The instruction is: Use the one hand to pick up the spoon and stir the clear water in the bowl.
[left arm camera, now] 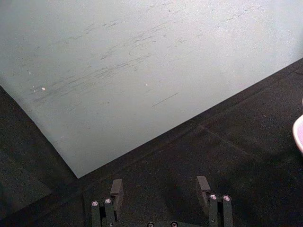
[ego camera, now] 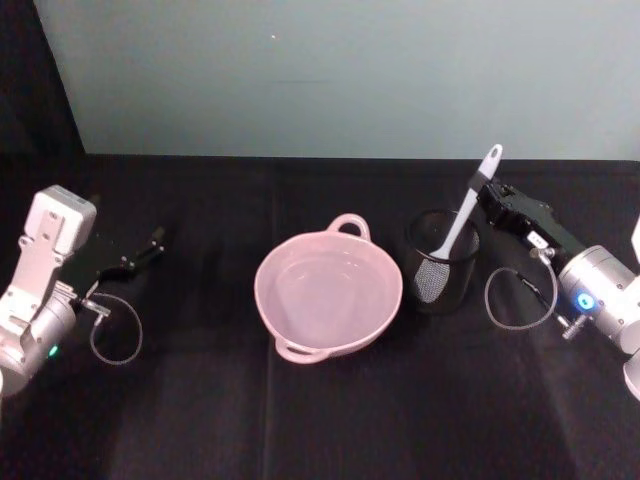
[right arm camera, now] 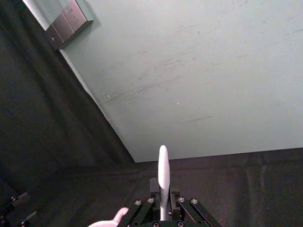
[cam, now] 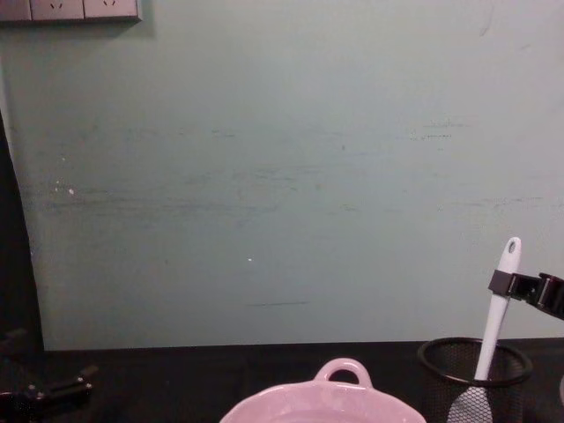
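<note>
The pale pink bowl (ego camera: 330,296) sits mid-table holding clear water; its rim also shows in the chest view (cam: 319,401). Right of it stands a black mesh cup (ego camera: 443,262) with the white spoon (ego camera: 466,215) upright in it, blade down inside the mesh. My right gripper (ego camera: 483,190) is shut on the spoon's handle just below its tip. In the right wrist view the handle (right arm camera: 163,172) rises between the closed fingers (right arm camera: 153,185). From the chest the gripper (cam: 504,284) clasps the spoon (cam: 495,313) above the cup (cam: 476,366). My left gripper (ego camera: 152,242) rests open at the far left.
A black cloth covers the table (ego camera: 200,400). A pale green wall (cam: 282,176) stands right behind it. Cable loops (ego camera: 115,335) hang from both wrists. There is free room in front of the bowl and between the bowl and the left arm.
</note>
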### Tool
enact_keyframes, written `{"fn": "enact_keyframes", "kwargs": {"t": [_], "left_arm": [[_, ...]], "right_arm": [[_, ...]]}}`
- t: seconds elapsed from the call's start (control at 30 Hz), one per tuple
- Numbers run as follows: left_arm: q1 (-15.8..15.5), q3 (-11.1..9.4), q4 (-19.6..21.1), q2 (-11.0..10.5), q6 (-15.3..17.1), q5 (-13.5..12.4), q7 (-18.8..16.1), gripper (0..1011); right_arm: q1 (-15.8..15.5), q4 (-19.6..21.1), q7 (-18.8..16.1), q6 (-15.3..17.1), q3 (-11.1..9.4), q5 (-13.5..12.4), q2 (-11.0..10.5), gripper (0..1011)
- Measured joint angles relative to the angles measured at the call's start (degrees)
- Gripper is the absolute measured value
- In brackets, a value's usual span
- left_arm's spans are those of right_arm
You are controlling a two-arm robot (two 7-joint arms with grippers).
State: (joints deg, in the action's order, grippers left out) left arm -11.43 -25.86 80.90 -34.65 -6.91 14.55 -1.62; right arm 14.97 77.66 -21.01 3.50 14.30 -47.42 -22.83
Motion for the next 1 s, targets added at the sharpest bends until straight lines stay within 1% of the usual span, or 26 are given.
{"fn": "enact_keyframes", "kwargs": {"t": [0.17, 0.23, 0.27, 0.33, 0.37, 0.47, 0.5, 0.57, 0.6, 0.63, 0.67, 0.77, 0.8, 0.83, 0.87, 0.9, 1.0], "left_arm": [[0.0, 0.0, 0.0, 0.0, 0.0, 0.0, 0.0, 1011], [0.0, 0.0, 0.0, 0.0, 0.0, 0.0, 0.0, 1011], [0.0, 0.0, 0.0, 0.0, 0.0, 0.0, 0.0, 1011], [0.0, 0.0, 0.0, 0.0, 0.0, 0.0, 0.0, 1011], [0.0, 0.0, 0.0, 0.0, 0.0, 0.0, 0.0, 1011], [0.0, 0.0, 0.0, 0.0, 0.0, 0.0, 0.0, 1011], [0.0, 0.0, 0.0, 0.0, 0.0, 0.0, 0.0, 1011], [0.0, 0.0, 0.0, 0.0, 0.0, 0.0, 0.0, 1011], [0.0, 0.0, 0.0, 0.0, 0.0, 0.0, 0.0, 1011], [0.0, 0.0, 0.0, 0.0, 0.0, 0.0, 0.0, 1011], [0.0, 0.0, 0.0, 0.0, 0.0, 0.0, 0.0, 1011], [0.0, 0.0, 0.0, 0.0, 0.0, 0.0, 0.0, 1011], [0.0, 0.0, 0.0, 0.0, 0.0, 0.0, 0.0, 1011], [0.0, 0.0, 0.0, 0.0, 0.0, 0.0, 0.0, 1011], [0.0, 0.0, 0.0, 0.0, 0.0, 0.0, 0.0, 1011], [0.0, 0.0, 0.0, 0.0, 0.0, 0.0, 0.0, 1011], [0.0, 0.0, 0.0, 0.0, 0.0, 0.0, 0.0, 1011]], "right_arm": [[0.0, 0.1, 0.0, -0.1, 0.0, 0.0, 0.0, 135], [0.0, 0.1, 0.0, -0.1, 0.0, 0.0, 0.0, 176], [0.0, 0.1, 0.0, -0.2, 0.0, 0.1, 0.0, 229], [0.0, 0.2, 0.0, -0.2, 0.0, 0.1, 0.0, 273], [-0.1, 0.2, 0.0, -0.2, 0.0, 0.1, 0.0, 332], [-0.1, 0.2, 0.0, -0.2, -0.1, 0.1, 0.0, 392], [-0.1, 0.2, 0.0, -0.2, -0.1, 0.1, 0.0, 450], [-0.1, 0.2, 0.0, -0.2, -0.1, 0.2, 0.0, 483], [-0.1, 0.2, 0.0, -0.2, -0.1, 0.2, 0.0, 553], [-0.1, 0.2, 0.0, -0.2, -0.1, 0.2, 0.0, 569], [-0.1, 0.2, 0.0, -0.3, -0.1, 0.2, 0.0, 612], [-0.1, 0.3, 0.0, -0.3, -0.1, 0.2, 0.0, 684], [-0.1, 0.3, 0.0, -0.3, -0.1, 0.2, 0.0, 684], [-0.1, 0.3, 0.0, -0.3, -0.1, 0.2, 0.0, 750], [-0.1, 0.3, 0.1, -0.4, 0.1, 0.6, -0.2, 788], [0.0, 0.3, 0.2, -0.6, 0.6, 1.7, -0.6, 818], [0.1, 0.5, 0.6, -1.6, 1.3, 3.9, -1.1, 870]]}}
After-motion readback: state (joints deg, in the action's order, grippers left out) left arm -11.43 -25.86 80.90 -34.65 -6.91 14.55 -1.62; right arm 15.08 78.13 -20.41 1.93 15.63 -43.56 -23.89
